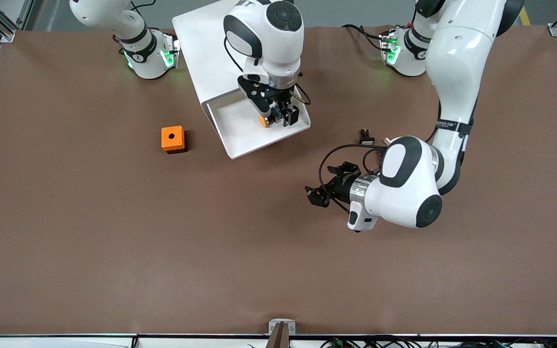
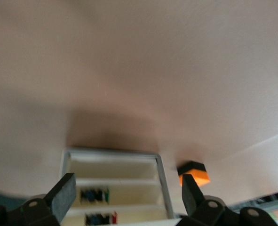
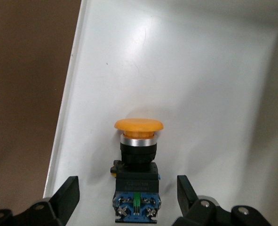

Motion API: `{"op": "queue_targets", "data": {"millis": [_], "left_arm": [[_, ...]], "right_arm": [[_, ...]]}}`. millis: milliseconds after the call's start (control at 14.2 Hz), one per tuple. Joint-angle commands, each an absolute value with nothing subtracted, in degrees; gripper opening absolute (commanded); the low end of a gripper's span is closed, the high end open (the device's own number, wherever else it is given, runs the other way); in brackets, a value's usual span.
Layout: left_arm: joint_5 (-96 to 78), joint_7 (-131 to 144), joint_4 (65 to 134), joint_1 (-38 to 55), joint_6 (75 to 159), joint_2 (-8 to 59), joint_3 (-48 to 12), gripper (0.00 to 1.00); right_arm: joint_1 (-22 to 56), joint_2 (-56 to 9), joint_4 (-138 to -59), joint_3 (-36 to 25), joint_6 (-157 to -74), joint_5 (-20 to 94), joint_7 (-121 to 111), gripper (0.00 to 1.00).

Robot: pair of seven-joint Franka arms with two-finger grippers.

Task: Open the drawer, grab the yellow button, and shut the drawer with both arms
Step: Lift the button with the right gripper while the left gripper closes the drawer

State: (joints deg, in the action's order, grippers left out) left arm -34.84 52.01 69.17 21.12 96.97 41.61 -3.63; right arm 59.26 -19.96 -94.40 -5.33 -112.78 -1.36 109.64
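Note:
The drawer [image 1: 240,133] stands pulled out of the white cabinet [image 1: 206,43] toward the front camera. The button [image 1: 265,121] lies on its side in the tray, its orange cap [image 3: 139,125] pointing away from my right gripper. My right gripper [image 3: 128,195] is down in the drawer [image 3: 200,70], open, one finger on each side of the button's dark body [image 3: 136,183] with a gap on both sides. My left gripper [image 1: 319,193] hangs open and empty well above the bare table, toward the left arm's end, facing the cabinet [image 2: 113,188].
An orange box with a hole [image 1: 173,139] sits on the table beside the drawer, toward the right arm's end, and also appears as the orange box [image 2: 194,172] in the left wrist view. A small black-and-white part [image 1: 366,139] lies near the left arm's forearm.

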Motion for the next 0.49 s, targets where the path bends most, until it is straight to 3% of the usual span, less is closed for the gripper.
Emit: {"op": "queue_targets", "data": {"millis": [0, 282, 423], "left_arm": [[-29.1, 48.6, 70.5, 22.3, 99.5, 38.9, -3.3, 0.99], [-23.1, 48.5, 70.7, 23.5, 102.8, 37.0, -3.3, 0.99], [-21.5, 48.5, 70.8, 24.3, 104.7, 36.5, -3.5, 0.99]], "right_arm": [[59.9, -19.7, -94.7, -5.8, -113.1, -2.5, 109.9, 0.8], [59.8, -19.7, -94.6, -5.8, -113.2, -2.4, 109.7, 0.6], [59.8, -19.7, -94.5, -5.8, -113.3, -2.4, 109.2, 0.37]]}}
